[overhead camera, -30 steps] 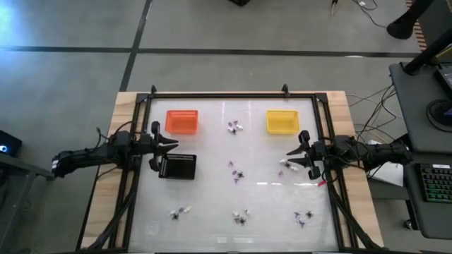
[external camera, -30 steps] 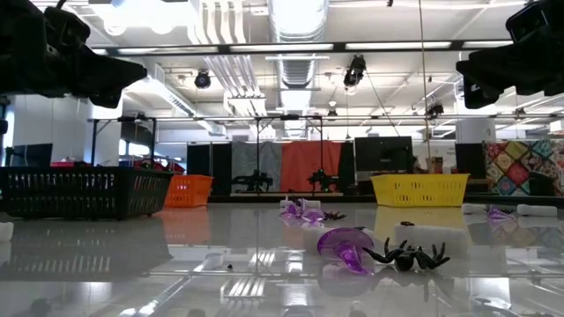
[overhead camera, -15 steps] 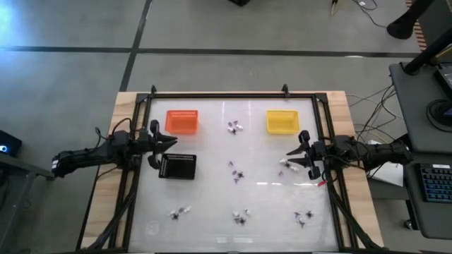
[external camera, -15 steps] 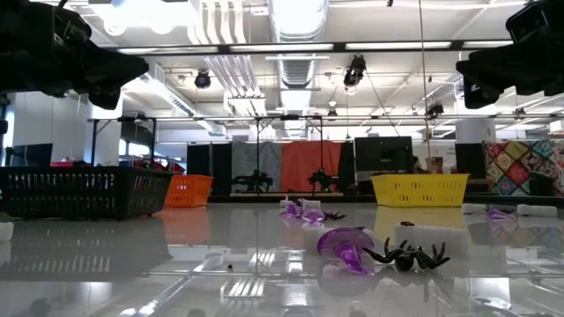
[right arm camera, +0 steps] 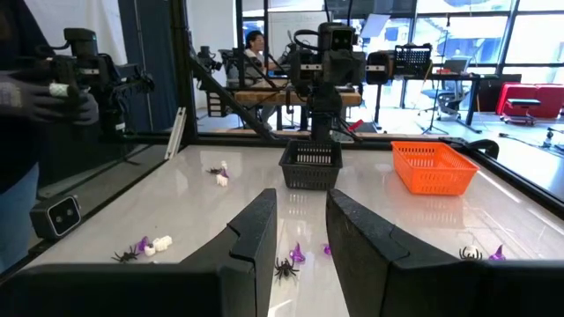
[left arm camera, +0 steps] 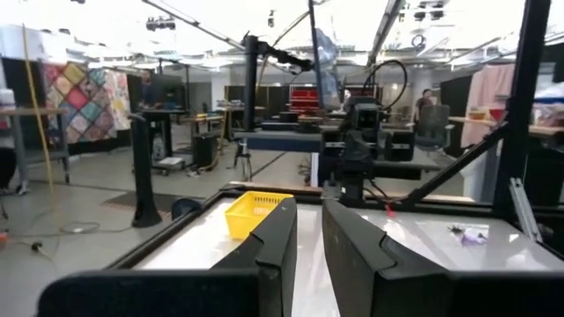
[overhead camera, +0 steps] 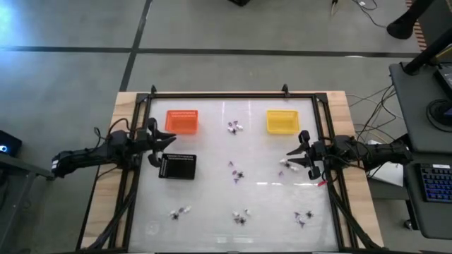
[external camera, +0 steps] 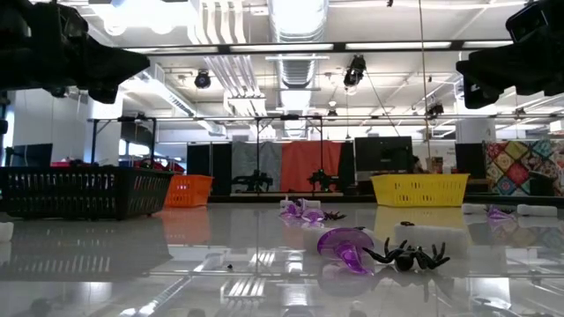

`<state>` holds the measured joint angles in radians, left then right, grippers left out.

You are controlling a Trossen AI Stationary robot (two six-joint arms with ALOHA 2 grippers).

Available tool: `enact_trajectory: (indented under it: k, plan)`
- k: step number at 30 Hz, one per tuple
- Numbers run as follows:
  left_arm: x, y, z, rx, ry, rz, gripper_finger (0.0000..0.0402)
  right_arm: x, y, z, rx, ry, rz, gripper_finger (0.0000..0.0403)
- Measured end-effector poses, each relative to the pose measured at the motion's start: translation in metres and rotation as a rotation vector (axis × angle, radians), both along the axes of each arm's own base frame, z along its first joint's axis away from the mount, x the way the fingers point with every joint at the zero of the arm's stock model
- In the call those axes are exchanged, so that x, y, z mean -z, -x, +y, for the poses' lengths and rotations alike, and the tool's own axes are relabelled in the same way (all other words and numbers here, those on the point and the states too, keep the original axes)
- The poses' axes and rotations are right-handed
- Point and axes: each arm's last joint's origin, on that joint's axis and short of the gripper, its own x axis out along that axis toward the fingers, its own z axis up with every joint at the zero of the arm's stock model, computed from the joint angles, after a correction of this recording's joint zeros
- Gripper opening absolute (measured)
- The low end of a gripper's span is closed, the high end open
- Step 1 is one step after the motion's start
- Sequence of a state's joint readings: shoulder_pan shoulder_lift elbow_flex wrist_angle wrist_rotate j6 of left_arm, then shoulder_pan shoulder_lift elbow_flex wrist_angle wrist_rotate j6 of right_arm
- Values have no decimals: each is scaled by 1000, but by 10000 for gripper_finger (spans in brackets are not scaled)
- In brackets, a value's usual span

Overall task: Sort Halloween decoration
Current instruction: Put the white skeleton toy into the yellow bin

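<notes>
Small trinkets lie in loose clusters on the glossy white table: one cluster (overhead camera: pixel 235 127) between the baskets, one (overhead camera: pixel 236 173) at the middle, one (overhead camera: pixel 284 165) near the right gripper, and several along the near edge (overhead camera: pixel 241 217). The low view shows a purple piece (external camera: pixel 342 245) beside a black spider (external camera: pixel 407 256). My left gripper (overhead camera: pixel 168 141) hovers between the orange basket (overhead camera: pixel 181 121) and the black tray (overhead camera: pixel 178 166), slightly open and empty. My right gripper (overhead camera: pixel 291 153) hovers at the table's right, slightly open and empty, just beside the nearby cluster.
A yellow basket (overhead camera: pixel 282 121) stands at the far right. A black metal frame (overhead camera: pixel 233 94) runs around the table. The right wrist view shows a person's gloved hand (right arm camera: pixel 44 97) beyond the table. The table has open surface between the clusters.
My left gripper has moved a little toward the table's far edge, away from the black tray and toward the orange basket. The trinkets lie as they did.
</notes>
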<state>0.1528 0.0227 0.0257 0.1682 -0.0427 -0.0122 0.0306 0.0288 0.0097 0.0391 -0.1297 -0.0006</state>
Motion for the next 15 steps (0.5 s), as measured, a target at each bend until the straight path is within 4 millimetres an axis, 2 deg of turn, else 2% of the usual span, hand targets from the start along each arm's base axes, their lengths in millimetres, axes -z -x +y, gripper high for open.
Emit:
enact_trajectory:
  k: [15]
  plan:
    - [1, -1, 0, 17, 66, 1, 40, 0, 0, 0, 0, 0, 0, 91]
